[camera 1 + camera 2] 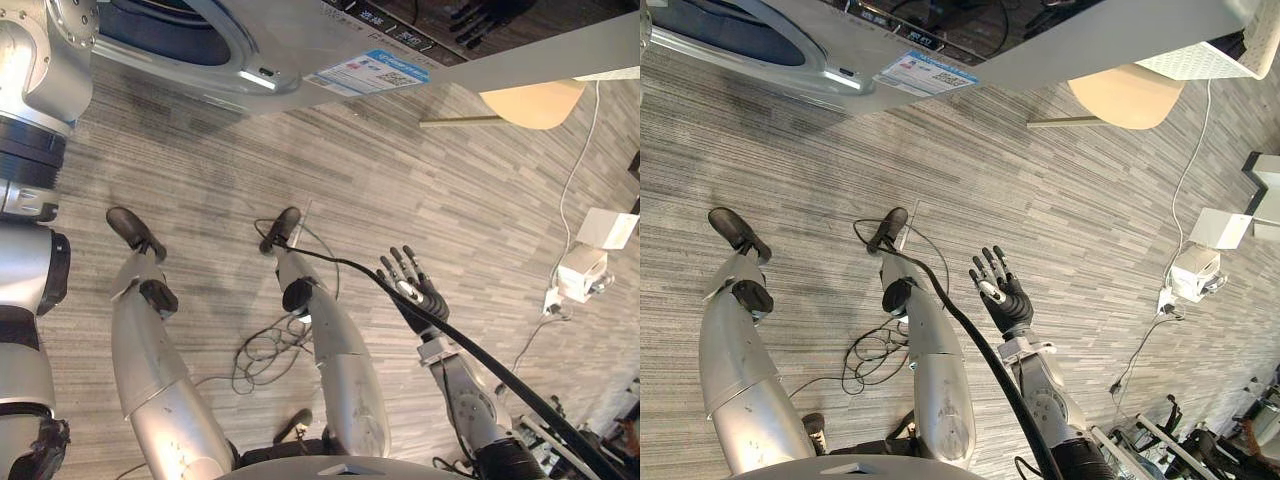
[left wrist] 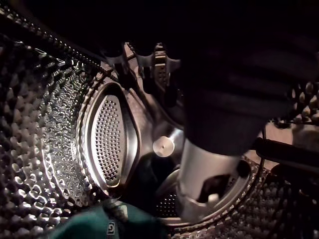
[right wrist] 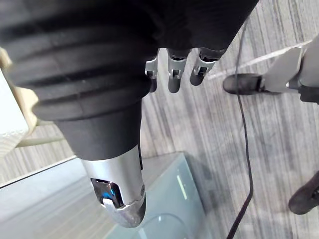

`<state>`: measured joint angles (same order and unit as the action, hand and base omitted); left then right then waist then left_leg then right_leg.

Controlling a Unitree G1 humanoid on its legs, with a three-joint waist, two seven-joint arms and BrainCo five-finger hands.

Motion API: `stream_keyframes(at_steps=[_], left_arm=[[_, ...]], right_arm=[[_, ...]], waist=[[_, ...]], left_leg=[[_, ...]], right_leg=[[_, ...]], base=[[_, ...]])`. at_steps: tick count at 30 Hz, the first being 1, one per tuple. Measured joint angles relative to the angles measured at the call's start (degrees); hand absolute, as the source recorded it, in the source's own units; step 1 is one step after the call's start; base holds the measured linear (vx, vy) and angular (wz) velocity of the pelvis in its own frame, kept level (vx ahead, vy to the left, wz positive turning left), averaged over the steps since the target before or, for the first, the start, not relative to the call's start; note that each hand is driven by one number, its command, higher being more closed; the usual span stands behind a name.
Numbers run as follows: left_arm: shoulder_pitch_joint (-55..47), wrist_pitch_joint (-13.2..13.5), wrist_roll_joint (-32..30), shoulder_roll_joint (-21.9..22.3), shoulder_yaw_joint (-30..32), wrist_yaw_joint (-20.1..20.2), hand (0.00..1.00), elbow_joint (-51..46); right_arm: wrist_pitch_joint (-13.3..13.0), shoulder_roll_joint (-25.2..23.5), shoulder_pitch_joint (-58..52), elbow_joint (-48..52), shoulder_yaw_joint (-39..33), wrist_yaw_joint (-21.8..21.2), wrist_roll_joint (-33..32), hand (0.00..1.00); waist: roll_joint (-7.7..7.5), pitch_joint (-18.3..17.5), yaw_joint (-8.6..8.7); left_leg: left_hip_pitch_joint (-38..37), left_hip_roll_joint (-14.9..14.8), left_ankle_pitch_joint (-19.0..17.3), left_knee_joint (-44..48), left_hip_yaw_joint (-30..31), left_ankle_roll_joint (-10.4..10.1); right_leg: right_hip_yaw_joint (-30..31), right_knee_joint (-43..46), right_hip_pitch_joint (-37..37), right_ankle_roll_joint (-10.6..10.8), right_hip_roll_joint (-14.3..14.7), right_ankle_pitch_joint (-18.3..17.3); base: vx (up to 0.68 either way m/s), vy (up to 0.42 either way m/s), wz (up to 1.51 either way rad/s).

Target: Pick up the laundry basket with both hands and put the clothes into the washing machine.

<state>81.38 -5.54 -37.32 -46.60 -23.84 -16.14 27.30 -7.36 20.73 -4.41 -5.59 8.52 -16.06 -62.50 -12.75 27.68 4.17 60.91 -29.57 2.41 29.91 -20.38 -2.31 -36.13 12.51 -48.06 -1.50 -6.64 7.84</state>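
- Hanging just right of the centre in the eye views, the right hand (image 1: 1002,295) is over the grey striped plank floor (image 1: 1060,180). Its fingers are straight and spread and touch nothing.
- Up at 11 o'clock stands the silver front-loading washing machine (image 1: 250,50), its round door opening (image 1: 170,30) dark.
- The left arm rises along the 9 o'clock edge towards that opening.
- The left hand (image 2: 197,179) shows in its wrist view inside the dimpled steel drum (image 2: 35,124), near a perforated oval paddle (image 2: 107,134). Its thumb is stretched out and its fingers are loose, gripping nothing.
- A dark teal garment (image 2: 89,224) lies in the drum, apart from the left hand.
- At 1 o'clock a white perforated plastic basket (image 1: 1200,60) shows partly, standing on a tan rounded seat, well apart from both hands.
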Motion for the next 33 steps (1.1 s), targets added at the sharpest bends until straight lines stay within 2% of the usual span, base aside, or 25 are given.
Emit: stream_keyframes(at_steps=[1,3,6,10,13,16,17,19,20,21,22,23,24,25,26,28,29,30,31,32,33], left_arm=[[-1.15,0.44,5.25,-0.02,0.62,0.54,0.0,-1.62],[-2.22,0.54,9.22,0.03,1.7,1.48,0.0,-3.21],[-2.22,-0.22,7.79,0.79,3.13,-0.27,0.0,-3.05],[-2.73,-0.16,8.04,3.82,5.87,-2.65,0.0,-1.83],[-7.14,1.01,13.25,6.11,13.73,-3.17,0.0,-1.92],[-19.53,2.9,22.91,7.85,27.2,-4.86,0.0,-4.44],[-22.63,3.54,24.9,8.41,29.26,-4.86,0.0,-4.67],[-36.94,4.95,32.02,12.66,36.82,-4.61,0.0,-6.67],[-40.66,5.23,33.74,14.26,38.0,-4.41,0.0,-6.68],[-48.01,5.66,36.53,18.59,39.95,-3.71,0.0,-6.76],[-51.88,5.75,37.84,20.88,40.38,-3.31,0.0,-7.02],[-58.87,6.52,41.78,25.63,40.63,-2.0,0.0,-8.14],[-65.15,8.4,44.81,29.84,40.34,-0.78,0.0,-9.36],[-67.93,9.26,46.15,31.71,39.58,-0.24,0.0,-9.78],[-74.46,11.01,50.14,35.51,37.91,1.48,0.0,-9.99],[-80.45,12.14,54.71,39.07,34.7,4.3,0.0,-9.47],[-82.02,12.74,55.93,39.53,33.73,5.27,0.0,-8.49],[-84.92,13.01,57.92,40.7,31.21,7.03,0.0,-6.07],[-87.32,13.01,59.75,41.66,28.51,8.4,0.0,-3.78],[-88.26,13.01,60.63,42.08,27.24,9.1,0.0,-2.99],[-89.62,13.01,62.03,42.46,24.53,10.22,0.0,-2.56]], right_arm=[[0.07,-0.5,0.01,-0.04,-0.29,0.16,-0.01,0.0],[0.16,-1.24,-0.09,-0.15,-0.33,0.33,-0.02,0.0],[0.4,-1.72,-0.07,-0.21,-0.18,0.32,0.0,0.0],[-0.19,-1.88,-0.04,0.26,-0.21,0.32,-0.06,0.0],[-0.26,-3.55,0.04,1.26,-0.21,0.44,0.02,0.0],[-0.31,-6.43,-0.16,2.09,-0.84,1.86,0.02,0.0],[-0.36,-7.07,-0.26,2.15,-1.19,2.21,0.02,0.0],[-0.47,-9.4,-0.41,2.24,-3.28,3.11,1.14,0.0],[-0.6,-9.76,-0.41,2.33,-3.68,3.68,2.03,0.0],[-0.82,-10.68,-0.52,2.28,-4.84,4.6,3.11,0.0],[-0.96,-11.16,-0.61,2.27,-5.31,5.06,3.9,0.0],[-1.31,-11.91,-1.06,2.29,-5.96,5.75,5.76,0.0],[-1.37,-12.34,-1.45,2.11,-5.97,6.59,7.11,0.0],[-1.38,-12.58,-1.61,1.86,-5.97,6.69,7.64,0.0],[-1.43,-13.54,-1.77,-0.07,-6.28,6.76,9.0,0.0],[-1.41,-14.27,-1.83,-4.16,-6.68,7.25,10.5,0.0],[-1.38,-14.43,-1.85,-5.59,-6.68,7.65,11.33,0.0],[-1.41,-14.55,-1.86,-8.95,-6.63,8.02,12.18,0.0],[-1.52,-14.33,-1.97,-12.5,-6.68,8.63,13.28,0.0],[-1.68,-14.13,-1.92,-14.47,-6.68,9.08,13.47,0.0],[-1.82,-13.66,-1.68,-18.29,-6.85,9.36,13.51,0.0]], waist=[[0.03,0.02,0.09],[0.03,0.02,0.25],[0.03,0.02,0.25],[0.03,0.02,-0.46],[0.16,0.11,0.03],[0.48,0.33,0.06],[0.59,0.41,-0.19],[0.98,0.67,-1.32],[1.25,0.85,-1.65],[1.92,1.3,-2.34],[2.2,1.49,-2.71],[2.77,1.87,-3.67],[2.98,1.92,-4.38],[3.04,1.94,-4.69],[3.18,1.9,-5.31],[3.76,1.79,-6.11],[3.85,1.76,-6.35],[4.53,0.86,-6.47],[5.86,-1.43,-6.24],[6.53,-2.43,-6.09],[8.11,-3.64,-6.01]], left_leg=[[0.06,-0.04,-0.01,0.3,0.06,0.01],[0.02,-0.06,-0.4,0.34,0.05,-0.15],[0.04,-0.09,-0.75,0.3,-0.17,-0.41],[0.04,-0.45,-0.77,0.94,-0.16,-0.22],[-0.64,-0.93,-0.91,2.02,0.0,-0.14],[-2.91,-0.86,-1.55,2.26,-0.18,-0.87],[-3.39,-0.83,-1.65,2.24,-0.22,-1.13],[-6.33,-0.66,-1.96,1.89,-0.98,-1.89],[-7.42,-0.63,-2.01,1.92,-1.2,-2.06],[-10.22,-0.58,-2.15,2.02,-1.59,-2.14],[-11.91,-0.4,-2.43,2.01,-1.74,-2.42],[-15.58,0.0,-2.83,1.98,-1.93,-2.78],[-19.14,0.42,-3.22,1.98,-2.18,-3.17],[-20.83,0.6,-3.51,1.95,-2.23,-3.52],[-25.04,1.05,-3.92,1.79,-2.2,-4.04],[-30.88,1.72,-4.34,0.48,-2.31,-4.39],[-33.3,2.33,-4.26,-0.58,-2.51,-4.71],[-37.57,3.28,-3.35,-3.2,-3.26,-4.99],[-40.09,4.24,-2.34,-5.81,-3.54,-4.71],[-40.99,4.69,-1.74,-6.82,-3.48,-4.1],[-42.22,5.09,-0.12,-7.39,-3.13,-1.81]], right_leg=[[-0.01,0.45,-0.11,-0.01,-0.14,-0.01],[0.12,0.38,-0.11,0.19,-0.11,-0.16],[0.45,-0.5,-0.16,0.7,0.13,-0.45],[0.57,-0.24,-0.09,0.15,0.31,0.1],[0.54,2.75,-0.11,-0.37,-0.43,-0.68],[1.27,7.14,-0.07,-0.64,-1.77,-4.27],[1.43,7.93,0.0,-0.62,-1.99,-4.85],[2.3,10.66,0.77,-0.44,-2.98,-7.19],[2.51,11.4,1.4,-0.42,-3.18,-7.75],[2.83,12.95,3.32,-0.44,-3.77,-8.89],[3.08,13.88,4.46,-0.53,-4.18,-9.59],[3.58,16.03,7.08,-0.29,-5.04,-11.32],[4.04,18.29,9.5,-0.13,-5.99,-13.05],[4.15,19.3,10.73,0.07,-6.41,-14.04],[4.27,21.95,14.07,0.33,-7.46,-16.57],[4.23,24.31,18.7,0.8,-8.21,-19.48],[4.59,24.69,20.29,1.02,-8.43,-20.21],[4.8,24.52,22.86,1.4,-8.54,-21.06],[5.1,23.9,24.47,1.64,-8.43,-21.51],[5.32,23.47,25.07,1.63,-8.21,-21.61],[5.46,22.46,26.42,1.57,-7.82,-21.67]], base=[[0.06,-0.006,0.0],[0.05,-0.007,-0.02],[0.05,-0.018,-0.05],[0.07,-0.008,-0.05],[0.08,0.0,-0.01],[0.04,-0.037,0.02],[0.03,-0.052,0.0],[0.03,-0.054,0.06],[0.07,-0.054,0.09],[0.07,-0.036,0.09],[0.08,-0.03,0.16],[0.11,-0.019,0.21],[0.13,-0.019,0.22],[0.15,-0.034,0.28],[0.1,-0.043,0.23],[0.1,-0.089,0.27],[0.09,-0.154,0.17],[0.09,-0.157,0.04],[0.09,-0.135,0.0],[0.09,-0.09,-0.05],[0.07,-0.079,-0.1]])
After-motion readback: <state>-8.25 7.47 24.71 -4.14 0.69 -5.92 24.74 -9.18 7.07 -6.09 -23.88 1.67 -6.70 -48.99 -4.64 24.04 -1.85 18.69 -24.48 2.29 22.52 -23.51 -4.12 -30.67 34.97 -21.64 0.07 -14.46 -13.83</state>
